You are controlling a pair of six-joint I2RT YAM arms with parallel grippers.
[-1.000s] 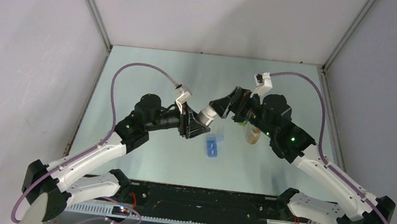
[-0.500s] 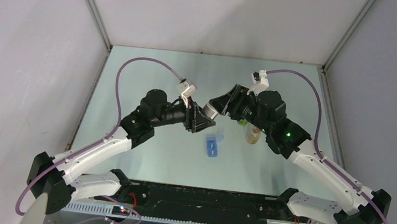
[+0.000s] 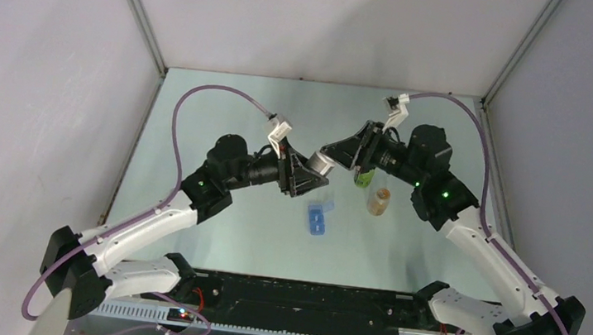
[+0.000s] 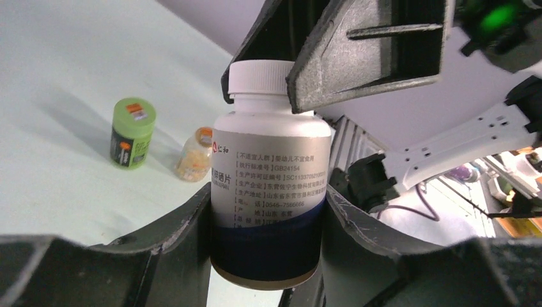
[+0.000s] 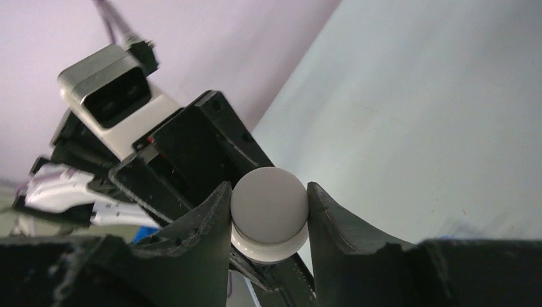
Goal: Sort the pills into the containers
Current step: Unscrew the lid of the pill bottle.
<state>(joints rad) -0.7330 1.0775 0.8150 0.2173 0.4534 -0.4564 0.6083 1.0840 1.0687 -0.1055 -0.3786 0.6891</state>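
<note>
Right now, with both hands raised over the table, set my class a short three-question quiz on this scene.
1. True or false: the left hand holds the white bottle by its body.
2. The right hand grips that bottle's: A cap, B label, C base.
3. How many bottles stand unheld on the table?
Key: 1 true. 2 A. 3 two: the green bottle and the vial.
</note>
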